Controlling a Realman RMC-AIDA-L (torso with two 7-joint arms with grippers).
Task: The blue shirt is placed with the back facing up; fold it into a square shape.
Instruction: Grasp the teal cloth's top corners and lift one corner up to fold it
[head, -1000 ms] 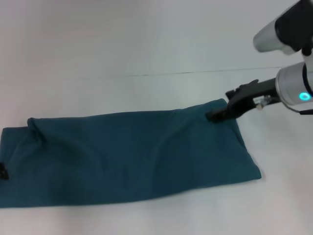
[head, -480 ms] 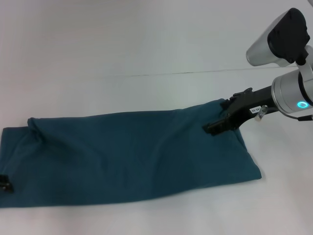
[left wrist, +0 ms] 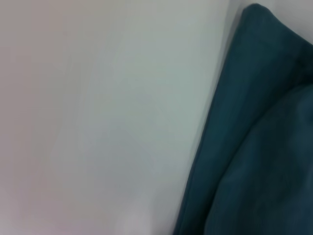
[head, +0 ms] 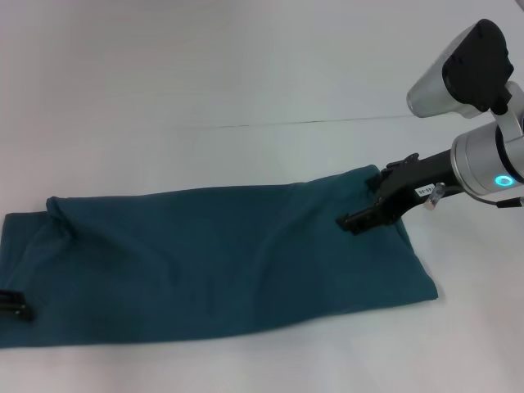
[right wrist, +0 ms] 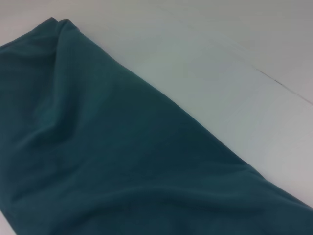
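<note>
Right gripper (head: 360,219) has slid inward over the blue shirt (head: 213,262) at 3 o'clock (grip indiscernible); left gripper (head: 15,306) crept in at 9 o'clock, likewise indiscernible.

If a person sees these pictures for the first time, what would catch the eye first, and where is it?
The eye goes first to the blue shirt, folded into a long band that lies flat across the white table. Next comes the right pincer, over the shirt's far right corner on a black and silver arm. Only a dark tip of the left pincer shows, at the shirt's near left edge.
</note>
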